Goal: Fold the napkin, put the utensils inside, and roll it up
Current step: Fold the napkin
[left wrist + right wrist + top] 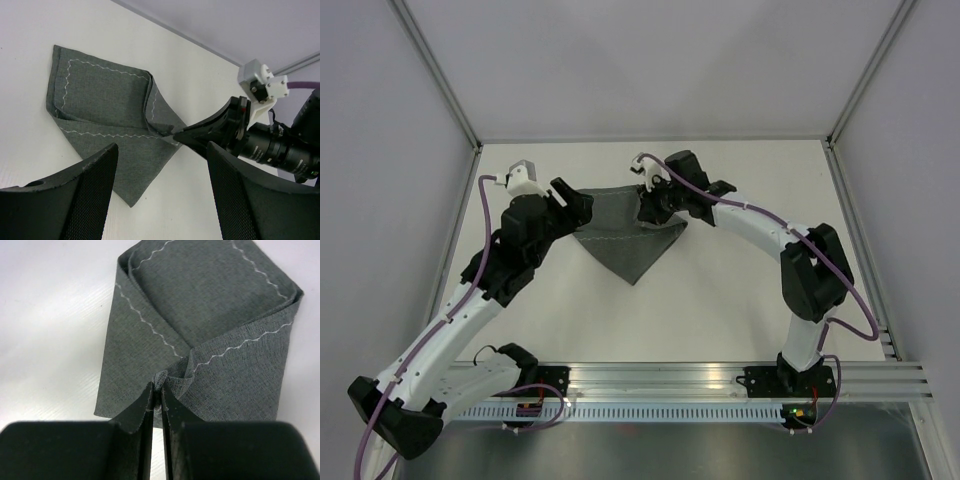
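The napkin (pixel 632 245), dark grey with a pale wavy stitch line (pixel 150 322), lies folded on the white counter (pixel 720 320) toward its far middle, between the two arms; seen from above it forms a rough triangle, long edge away from the arm bases, point toward them; upper layers are turned over the lower one, their hems overlapping; the right claw (pixel 157 390) is pressed narrow on a bunched ridge of cloth near the napkin's right side, the fabric caught between its two black fingers; the left claw (pixel 161 149) stands wide at the napkin's left corner, gripping nothing, its textured fingers (pixel 95 182) framing the cloth in the wrist view; they do not touch the counter.
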`<state>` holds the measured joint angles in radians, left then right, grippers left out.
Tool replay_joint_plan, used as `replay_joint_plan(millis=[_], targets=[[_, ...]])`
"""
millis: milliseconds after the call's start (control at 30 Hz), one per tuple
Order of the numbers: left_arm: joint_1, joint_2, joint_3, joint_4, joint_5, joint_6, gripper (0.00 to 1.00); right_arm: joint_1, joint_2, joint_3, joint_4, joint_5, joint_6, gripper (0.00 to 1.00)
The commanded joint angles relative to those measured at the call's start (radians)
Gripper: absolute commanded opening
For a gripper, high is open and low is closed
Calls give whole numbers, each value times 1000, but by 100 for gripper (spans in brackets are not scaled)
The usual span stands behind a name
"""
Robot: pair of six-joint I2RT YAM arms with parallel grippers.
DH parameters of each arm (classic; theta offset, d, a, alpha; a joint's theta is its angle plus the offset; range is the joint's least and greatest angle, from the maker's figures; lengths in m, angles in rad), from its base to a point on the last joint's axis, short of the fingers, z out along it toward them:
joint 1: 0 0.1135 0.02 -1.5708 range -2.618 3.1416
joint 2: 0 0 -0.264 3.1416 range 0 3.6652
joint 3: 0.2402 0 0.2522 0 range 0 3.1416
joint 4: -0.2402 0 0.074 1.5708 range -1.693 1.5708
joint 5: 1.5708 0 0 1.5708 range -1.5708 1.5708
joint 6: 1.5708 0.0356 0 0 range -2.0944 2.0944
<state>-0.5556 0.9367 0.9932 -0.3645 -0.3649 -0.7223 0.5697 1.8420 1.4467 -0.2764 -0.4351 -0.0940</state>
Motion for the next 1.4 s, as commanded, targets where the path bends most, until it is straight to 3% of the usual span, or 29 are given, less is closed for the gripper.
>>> replay_joint_plan(millis=[0, 367, 1000, 1133, 1233, 1367], targets=[[8, -19, 13, 22, 12, 3, 76, 53, -53, -14, -17, 82, -111, 14], [6, -6, 21, 18, 14, 6, 76, 140, -99, -74, -32, 162, -236, 13], [6, -4, 10, 21, 15, 4, 76, 248, -7, -126, 3, 217, -250, 13], [6, -4, 9, 22, 15, 6, 76, 256, 16, -131, 6, 220, -248, 25], [6, -1, 7, 22, 18, 4, 76, 257, 22, -129, 9, 219, -242, 28], [6, -1, 4, 21, 20, 4, 76, 257, 20, -132, 6, 208, -236, 46]])
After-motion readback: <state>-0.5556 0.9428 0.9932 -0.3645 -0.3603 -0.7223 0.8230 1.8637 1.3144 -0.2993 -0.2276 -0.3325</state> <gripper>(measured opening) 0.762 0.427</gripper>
